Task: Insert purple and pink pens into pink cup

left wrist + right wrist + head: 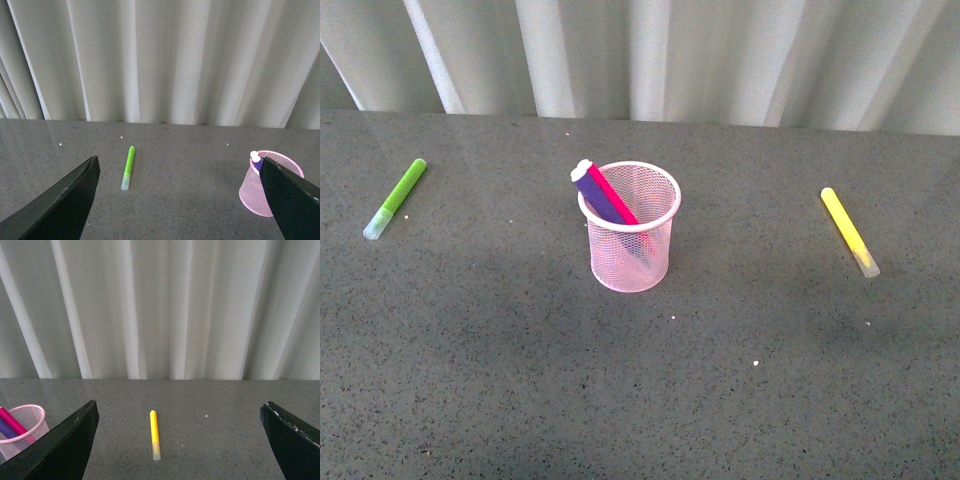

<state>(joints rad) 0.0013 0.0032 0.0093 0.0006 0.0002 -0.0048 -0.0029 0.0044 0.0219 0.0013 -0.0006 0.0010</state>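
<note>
dark purple marker pen [597, 194] and magenta-pink marker pen [613, 196] leaned inside light pink wire-mesh cup [630, 250], mid grey speckled desk [740, 380], left pincer [180, 200] and right pincer [177, 440] both spread wide, nothing held

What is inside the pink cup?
Inside the pink cup are two pens leaning on its rim: a purple pen and a pink pen. The mesh blurs their lower ends, so their tips cannot be seen clearly.

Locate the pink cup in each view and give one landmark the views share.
Front view: pink cup stands mid-table, between the green marker and yellow marker, with the purple pen and pink pen in it.
Left wrist view: at the right edge, partly behind a gripper finger.
Right wrist view: at the lower left edge, partly behind a finger.
Shared landmark: the white curtain behind the table.
</note>
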